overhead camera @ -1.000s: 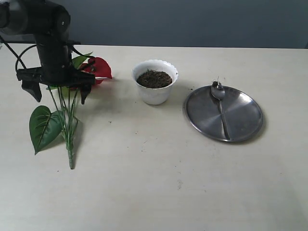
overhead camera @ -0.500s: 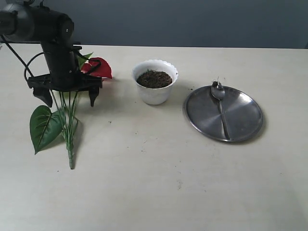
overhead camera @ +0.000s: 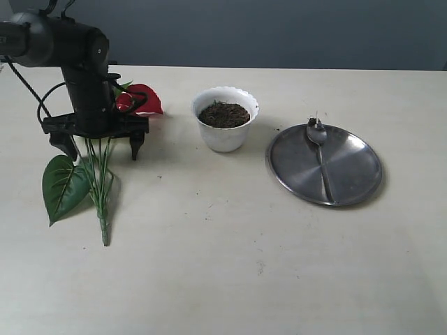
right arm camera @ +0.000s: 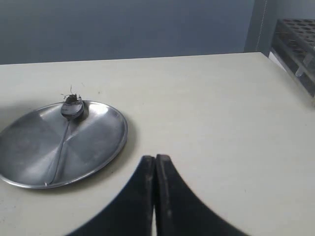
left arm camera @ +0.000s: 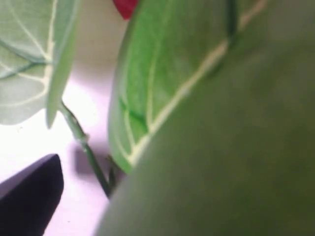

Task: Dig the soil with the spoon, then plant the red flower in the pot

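Exterior view: left of the pot (overhead camera: 225,136), the left gripper (overhead camera: 103,148) stands wide open and empty, astride the stems (overhead camera: 101,183) of the red flower (overhead camera: 143,99) lying on the table (overhead camera: 223,265). Best to close low on the bunched stems, clear of the leaves (overhead camera: 61,185).

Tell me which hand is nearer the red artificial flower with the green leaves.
Left. The left hand hangs open over the red flower, straddling its green stems. The right hand, shut, is far off by the round steel plate.
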Available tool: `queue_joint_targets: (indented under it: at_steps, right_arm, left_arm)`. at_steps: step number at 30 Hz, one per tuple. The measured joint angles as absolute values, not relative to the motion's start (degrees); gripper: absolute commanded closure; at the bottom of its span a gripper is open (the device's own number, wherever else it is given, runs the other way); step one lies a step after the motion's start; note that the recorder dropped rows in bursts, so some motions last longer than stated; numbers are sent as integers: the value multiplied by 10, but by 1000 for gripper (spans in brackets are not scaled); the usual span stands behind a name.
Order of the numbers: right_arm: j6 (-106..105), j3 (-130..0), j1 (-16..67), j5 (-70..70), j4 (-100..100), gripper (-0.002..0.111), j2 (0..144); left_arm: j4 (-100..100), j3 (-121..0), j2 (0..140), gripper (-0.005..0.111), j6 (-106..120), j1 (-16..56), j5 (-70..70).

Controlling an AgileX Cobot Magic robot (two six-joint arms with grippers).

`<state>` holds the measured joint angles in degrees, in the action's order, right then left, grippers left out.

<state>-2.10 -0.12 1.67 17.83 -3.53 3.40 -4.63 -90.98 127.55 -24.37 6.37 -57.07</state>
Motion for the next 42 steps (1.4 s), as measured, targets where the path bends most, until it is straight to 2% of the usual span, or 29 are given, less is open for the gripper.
queue_joint_targets:
  at_steps: [11,26,42]
  right_arm:
    - [-21,-1,17,178,-35,109,34]
    - [-21,-1,17,178,-35,109,34]
    - [-21,-1,17,178,-35,109,34]
  left_arm:
    - [-46,-909,1276,2,-241,64,-550]
    - [-50,-905,1284,2,-241,64,-411]
    - [-41,-907,1282,2,-246,64,-500]
